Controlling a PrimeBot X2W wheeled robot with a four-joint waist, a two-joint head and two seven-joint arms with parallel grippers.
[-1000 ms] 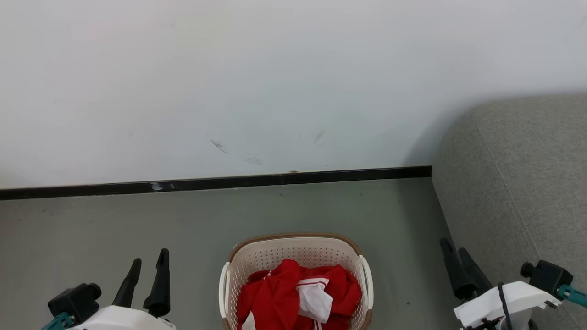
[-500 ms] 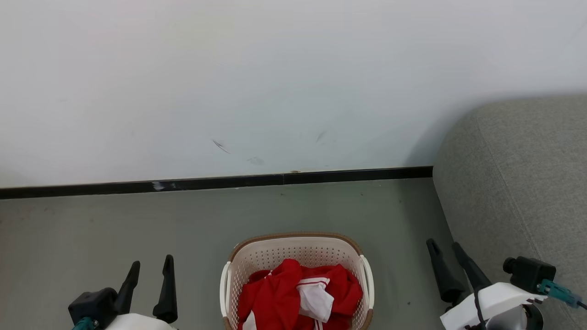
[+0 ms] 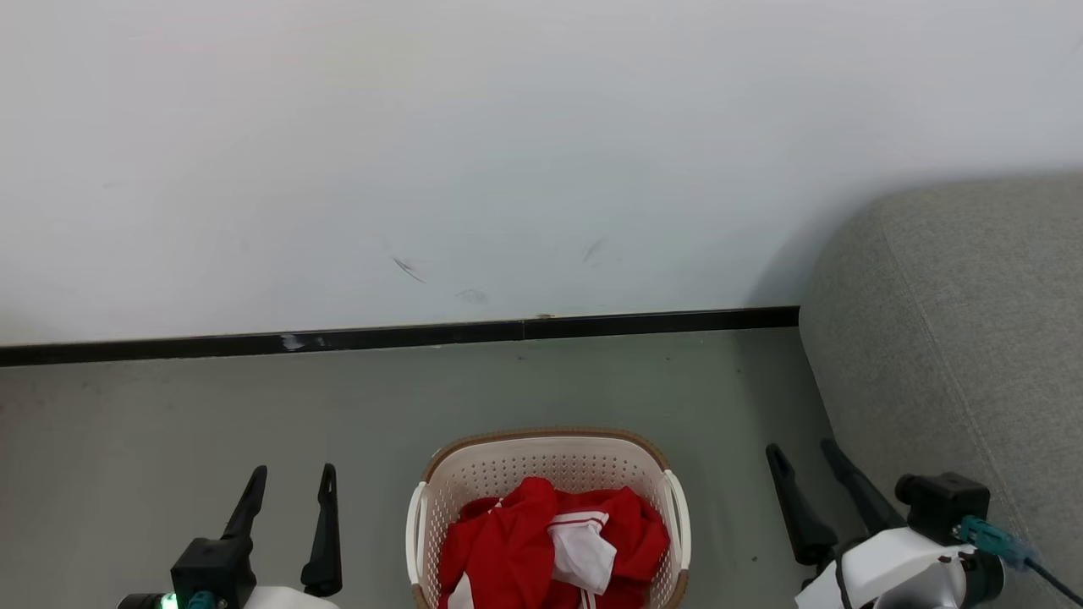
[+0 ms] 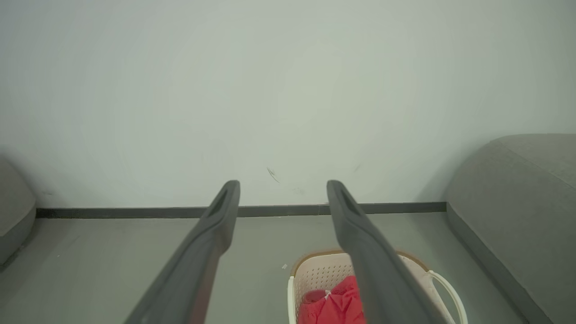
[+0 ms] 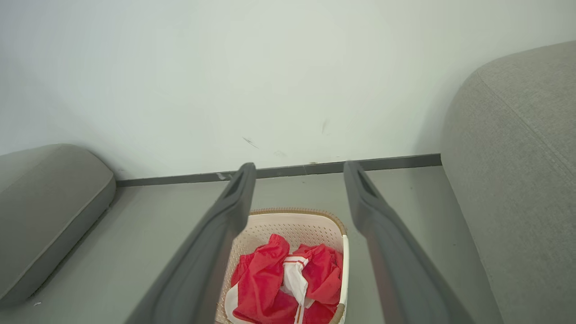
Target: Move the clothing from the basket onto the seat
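The clothing (image 3: pixel 541 545) lies heaped in the basket (image 3: pixel 541 441), which stands on the floor (image 3: pixel 211 406) between the two hands, with the seat (image 3: pixel 956 338) close on the robot's right. The left hand (image 3: pixel 293 470) and the right hand (image 3: pixel 799 448) hover either side of the basket, fingers apart, holding nothing. The step in hand looks to be the first reach: bring one hand over the raised red fold, sink the fingers into the cloth clear of the rim, then lift high enough that trailing fabric clears the wall.
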